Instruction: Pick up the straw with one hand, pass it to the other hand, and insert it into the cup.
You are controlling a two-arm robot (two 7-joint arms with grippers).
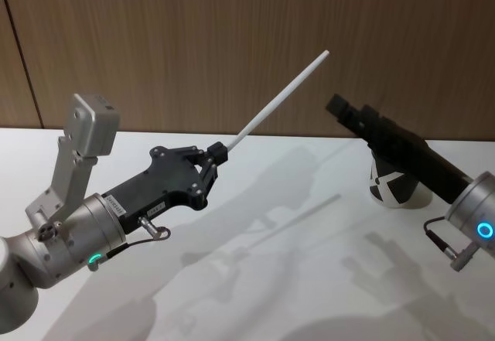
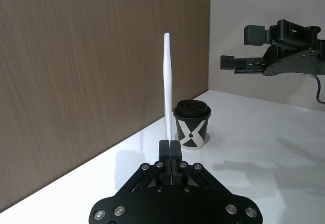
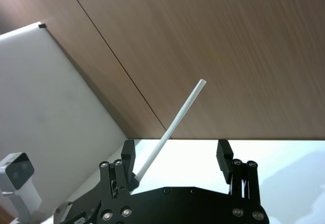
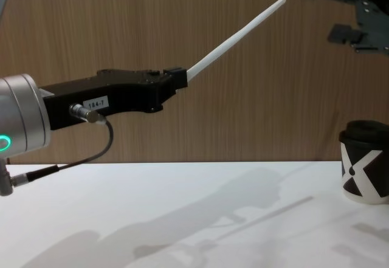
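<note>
My left gripper (image 1: 219,152) is shut on the lower end of the white straw (image 1: 278,97), held above the table. The straw slants up and to the right, its free tip high against the wood wall. In the left wrist view the straw (image 2: 167,82) stands straight out from the closed fingers (image 2: 170,153). My right gripper (image 1: 341,107) hangs open in the air to the right of the straw's tip, apart from it. The right wrist view shows its two fingers spread wide with the straw (image 3: 177,117) beyond them. The black cup (image 1: 390,187) with a white X stands upright on the table under the right arm.
The white table (image 1: 255,279) runs up to a brown wood-panel wall (image 1: 193,39). The cup (image 4: 364,168) is near the table's right back side, close to the wall. The left arm's black cable (image 4: 91,155) loops below its wrist.
</note>
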